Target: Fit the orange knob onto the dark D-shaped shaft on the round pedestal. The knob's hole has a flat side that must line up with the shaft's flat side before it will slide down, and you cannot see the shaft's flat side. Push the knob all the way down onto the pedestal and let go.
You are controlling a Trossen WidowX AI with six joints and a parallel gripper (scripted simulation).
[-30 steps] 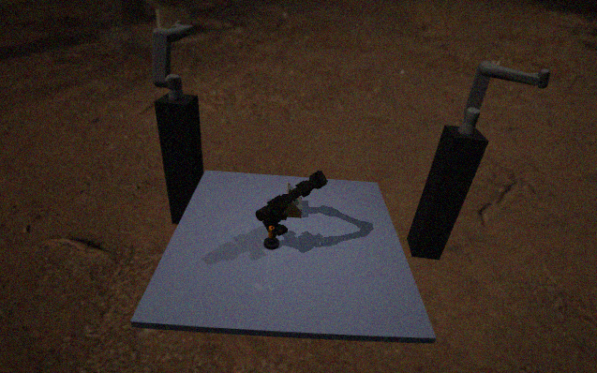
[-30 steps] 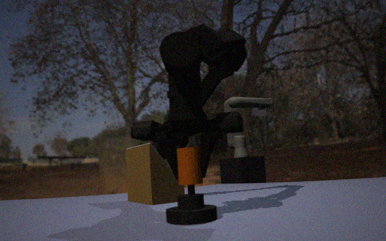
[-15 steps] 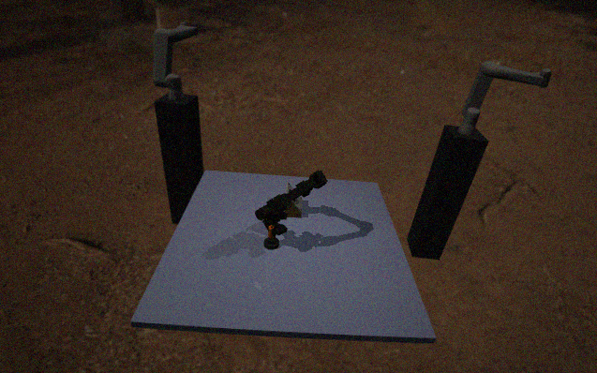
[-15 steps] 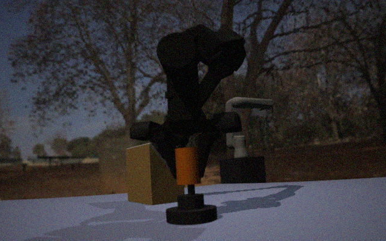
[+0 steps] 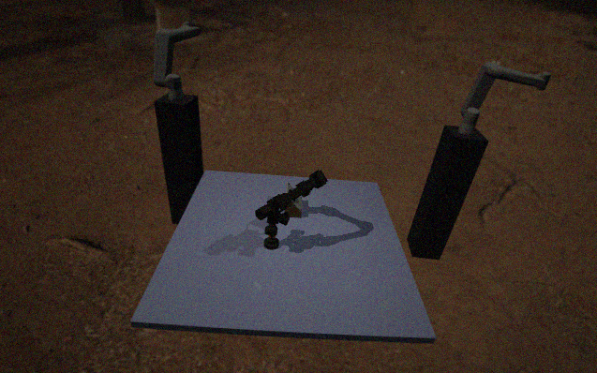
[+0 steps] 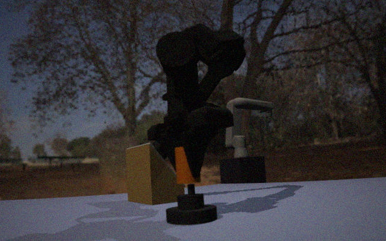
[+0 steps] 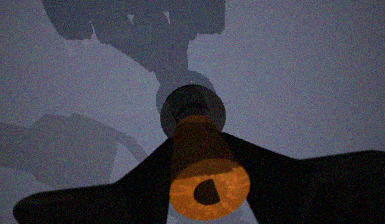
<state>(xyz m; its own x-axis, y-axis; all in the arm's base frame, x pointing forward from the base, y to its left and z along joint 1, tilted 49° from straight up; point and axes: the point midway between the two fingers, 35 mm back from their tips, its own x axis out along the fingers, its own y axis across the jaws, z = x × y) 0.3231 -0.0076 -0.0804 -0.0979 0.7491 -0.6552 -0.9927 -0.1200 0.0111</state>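
The orange knob [image 6: 182, 169] [image 7: 182, 196] is upright between the fingers of my gripper [image 6: 188, 169] [image 7: 196, 139], which is shut on it. In the exterior view the knob's lower end is at the top of the dark shaft [image 6: 191, 189], with shaft showing between it and the pedestal. The dark round pedestal [image 5: 271, 244] [image 6: 191, 215] [image 7: 218, 117] stands on the table below. The D-shaped hole shows in the knob's top in the wrist view, its flat side toward the right. The finger partly covers the knob in the exterior view. Whether the shaft has entered the hole is hidden.
A yellow-brown block [image 5: 294, 209] [image 6: 139, 175] with a sloping side stands behind the pedestal, to its left in the exterior view. Two grey arms stand on dark columns [image 5: 179, 155] [image 5: 450, 192] beyond the pale table [image 5: 295, 300]. Arm shadows lie across the table.
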